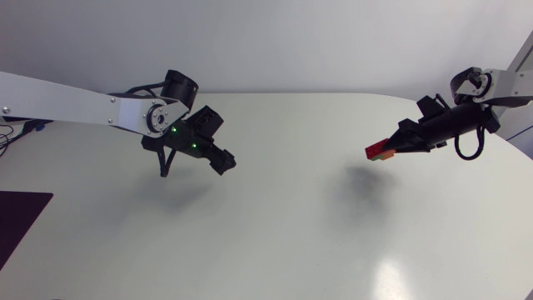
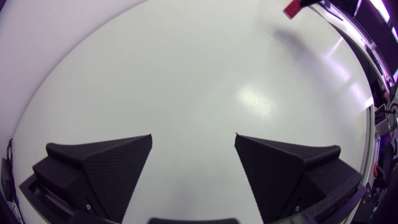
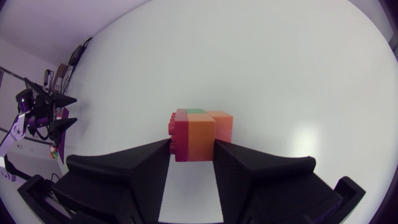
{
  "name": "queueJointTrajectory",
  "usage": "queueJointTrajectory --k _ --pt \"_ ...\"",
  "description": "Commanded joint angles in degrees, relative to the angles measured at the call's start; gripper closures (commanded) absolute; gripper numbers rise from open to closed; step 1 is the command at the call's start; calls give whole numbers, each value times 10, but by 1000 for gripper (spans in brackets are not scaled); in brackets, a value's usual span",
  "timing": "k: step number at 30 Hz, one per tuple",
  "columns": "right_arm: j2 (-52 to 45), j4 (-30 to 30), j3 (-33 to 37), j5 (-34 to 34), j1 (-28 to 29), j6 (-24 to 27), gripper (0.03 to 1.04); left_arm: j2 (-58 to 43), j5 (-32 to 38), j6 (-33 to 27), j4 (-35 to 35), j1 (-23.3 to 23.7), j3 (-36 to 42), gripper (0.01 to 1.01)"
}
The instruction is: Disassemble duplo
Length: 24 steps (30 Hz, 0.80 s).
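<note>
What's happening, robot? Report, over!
Left gripper open, holding nothing. Right gripper shut on duplo stack, held above table. Grippers far apart.

no legible text, label, brand, number or sign anywhere. plain faces on the duplo stack [image 3: 198,132], at 3 o'clock over the table [image 1: 283,233] in the head view; bare matte black on the left gripper [image 2: 193,135] and the right gripper [image 3: 191,143].
</note>
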<state>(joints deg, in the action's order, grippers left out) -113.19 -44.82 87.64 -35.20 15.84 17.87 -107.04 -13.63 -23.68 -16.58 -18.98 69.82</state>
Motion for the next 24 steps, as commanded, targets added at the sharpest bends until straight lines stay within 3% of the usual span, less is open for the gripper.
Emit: queueJointTrajectory --k 1,7,14,24 --pt "29 -4 -32 -20 -25 34 748 32 -14 -36 -4 -13 -35 105" --pt "86 -11 -81 -28 -105 51 744 88 -26 -70 1 -46 -87 103" --pt "115 -48 -97 -31 -185 30 743 160 -25 -65 44 -119 -121 103" --pt "174 -71 -135 -61 -235 -5 743 123 21 -57 106 -208 -119 105"
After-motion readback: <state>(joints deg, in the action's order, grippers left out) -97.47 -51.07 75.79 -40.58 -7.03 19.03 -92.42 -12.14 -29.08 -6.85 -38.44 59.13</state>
